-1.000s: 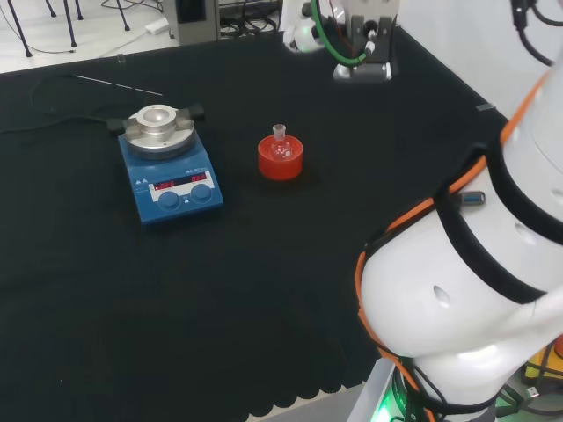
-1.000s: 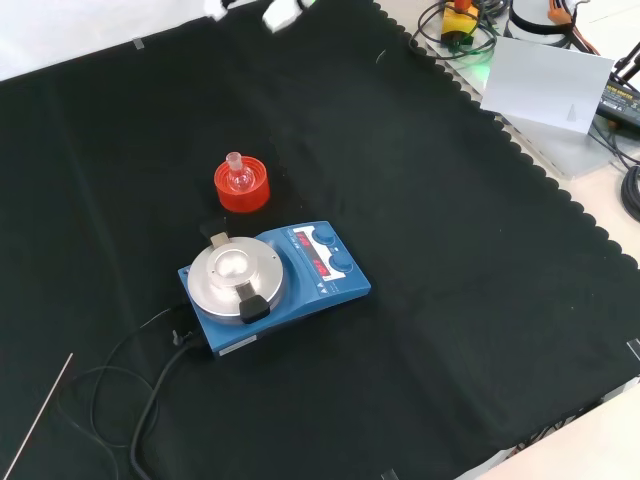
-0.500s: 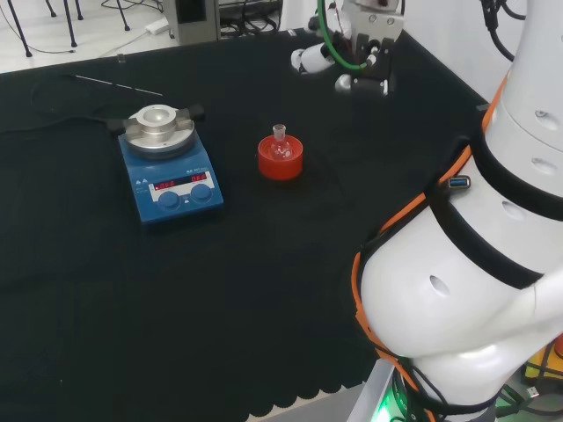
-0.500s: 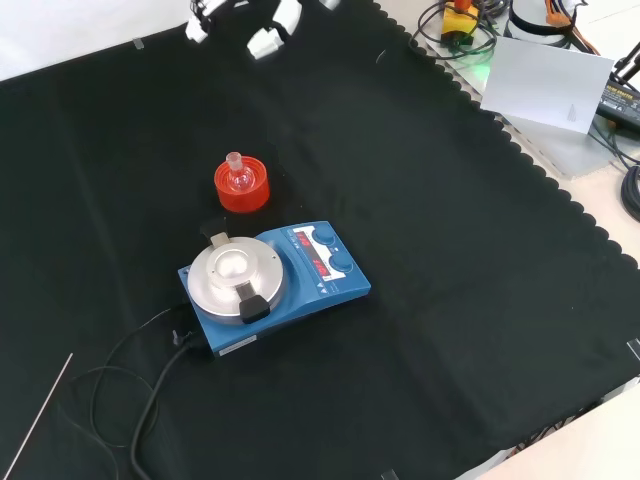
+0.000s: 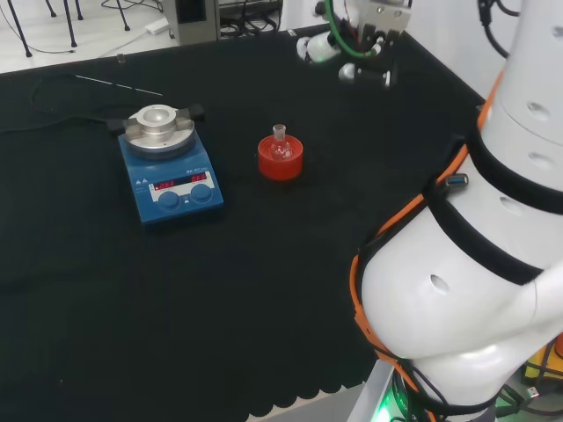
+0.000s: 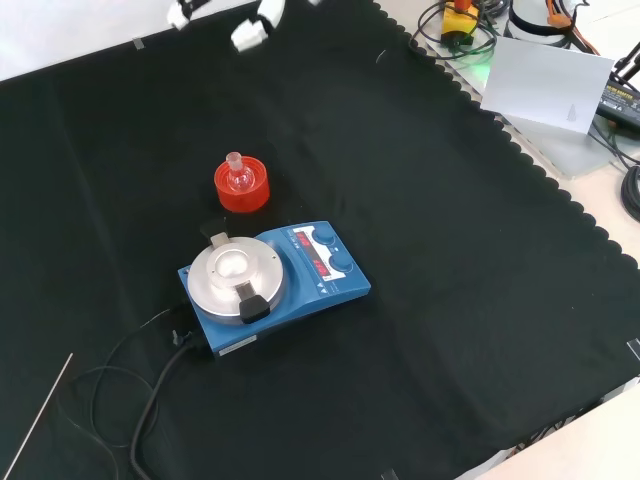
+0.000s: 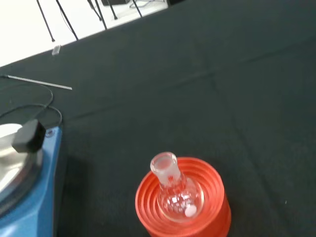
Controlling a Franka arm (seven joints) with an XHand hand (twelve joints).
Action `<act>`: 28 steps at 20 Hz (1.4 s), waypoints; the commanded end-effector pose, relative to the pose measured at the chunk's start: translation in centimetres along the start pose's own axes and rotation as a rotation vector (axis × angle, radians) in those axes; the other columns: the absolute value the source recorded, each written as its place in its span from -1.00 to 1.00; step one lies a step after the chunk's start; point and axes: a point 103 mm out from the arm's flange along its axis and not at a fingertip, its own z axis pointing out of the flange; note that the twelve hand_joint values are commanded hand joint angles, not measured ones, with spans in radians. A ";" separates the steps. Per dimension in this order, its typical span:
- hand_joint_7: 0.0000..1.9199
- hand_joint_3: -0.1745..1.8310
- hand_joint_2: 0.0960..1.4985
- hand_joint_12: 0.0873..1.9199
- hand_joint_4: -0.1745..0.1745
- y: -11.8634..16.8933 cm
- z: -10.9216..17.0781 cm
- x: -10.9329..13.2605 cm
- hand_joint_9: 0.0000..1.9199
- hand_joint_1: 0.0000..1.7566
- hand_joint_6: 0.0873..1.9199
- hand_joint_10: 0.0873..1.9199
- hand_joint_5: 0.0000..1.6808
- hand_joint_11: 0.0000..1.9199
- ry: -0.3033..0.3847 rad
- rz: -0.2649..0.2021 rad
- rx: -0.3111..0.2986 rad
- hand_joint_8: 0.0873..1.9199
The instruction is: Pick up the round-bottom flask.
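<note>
Since a second ago the hand (image 5: 352,48) has shifted: in the head view it now hangs above the far right of the worktop (image 5: 264,290), and in the front view its white fingertips (image 6: 250,30) sit at the top edge, a little further left than before. Its fingers are mostly spread. Nothing on the cloth has moved.

A blue hotplate stirrer (image 5: 170,171) with a round metal top stands just left of the red ribbed stand (image 5: 281,157) in the head view; its black cable (image 6: 150,400) trails over the cloth, and a thin rod (image 5: 119,85) lies farther back. Between the hand and the stand the cloth is bare.

The round-bottom flask (image 7: 176,195) is small and of clear glass, with a short neck. It sits upright in the red stand near the middle of the worktop, well apart from the hand, and a small white piece lies inside its bulb.
</note>
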 end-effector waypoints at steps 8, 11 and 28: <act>-0.87 -0.11 -0.09 0.27 -0.30 3.9 11.9 -2.1 -0.70 -0.15 -1.00 -0.39 -0.49 -1.00 0.076 0.027 0.136 -0.43; -0.87 -0.11 -0.09 0.26 -0.28 4.0 12.5 -2.4 -0.70 -0.15 -1.00 -0.39 -0.48 -1.00 0.087 0.028 0.130 -0.43; -0.86 -0.11 -0.14 0.26 -0.21 3.4 16.3 -3.6 -0.68 -0.08 -1.00 -0.38 -0.34 -1.00 0.171 0.006 0.149 -0.43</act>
